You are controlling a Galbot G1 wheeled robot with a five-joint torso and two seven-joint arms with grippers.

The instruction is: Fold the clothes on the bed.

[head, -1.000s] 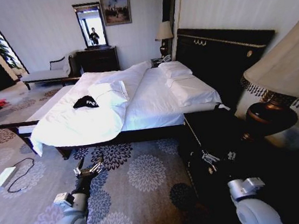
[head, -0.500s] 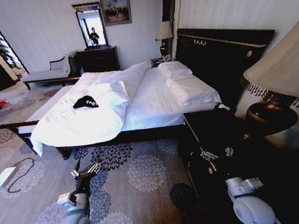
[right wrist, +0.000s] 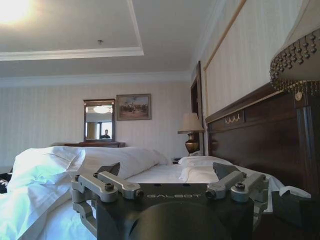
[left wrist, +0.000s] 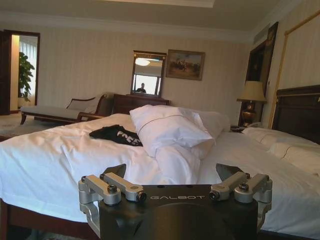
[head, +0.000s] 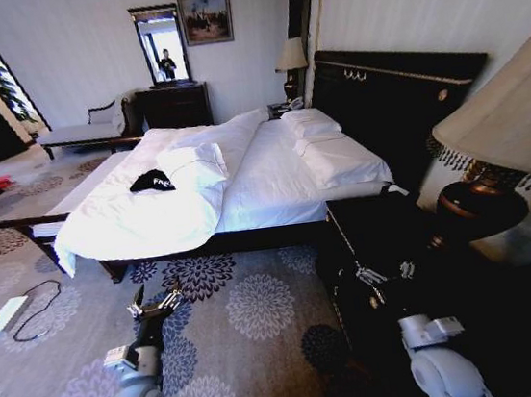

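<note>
Clothes (head: 151,181) crumpled on bed (head: 272,173) (grippers well short, open-fingered).

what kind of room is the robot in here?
Most likely a hotel-style bedroom: a large bed with white duvet and tall dark headboard, a bedside lamp, and a framed painting on the wall. A black T-shirt lies on the bed.

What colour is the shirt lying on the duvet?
Black with white lettering; the T-shirt shows best in the left wrist view.
</note>
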